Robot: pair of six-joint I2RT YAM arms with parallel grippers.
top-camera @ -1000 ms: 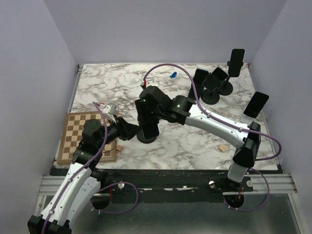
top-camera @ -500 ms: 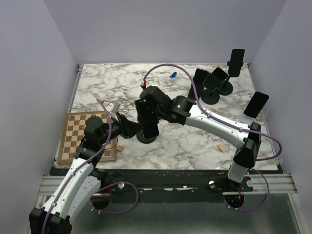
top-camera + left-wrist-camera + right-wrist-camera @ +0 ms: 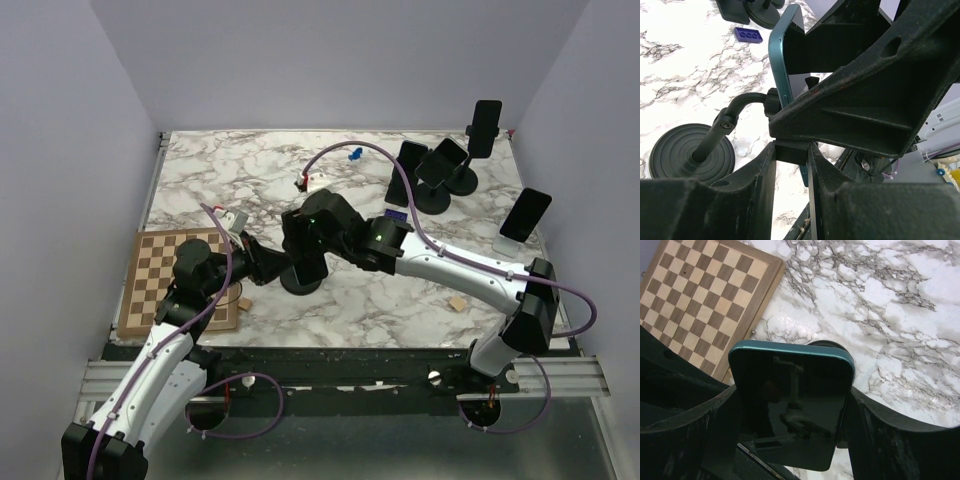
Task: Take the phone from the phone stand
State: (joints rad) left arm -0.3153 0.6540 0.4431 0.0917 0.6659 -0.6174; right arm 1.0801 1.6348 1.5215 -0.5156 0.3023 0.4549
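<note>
Phone (image 3: pixel 790 400) is still in the phone stand (image 3: pixel 692 150), just beside the chessboard (image 3: pixel 175 280). Right gripper (image 3: pixel 790 415) is clamped on its long edges, and left gripper (image 3: pixel 790 152) looks pinched on the stand's cradle. I'd call this the pull-out step: next is lifting it straight out while the stand's pinned. Other stands (image 3: pixel 432 197) sit well away from the chessboard, so only the crowded fingers worry me.

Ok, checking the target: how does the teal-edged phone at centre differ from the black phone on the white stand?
The teal-edged phone is gripped by the right claw; the black phone stands untouched. The teal-edged phone's stand is black, round-based; the black phone's stand white. Both screens are dark.
</note>
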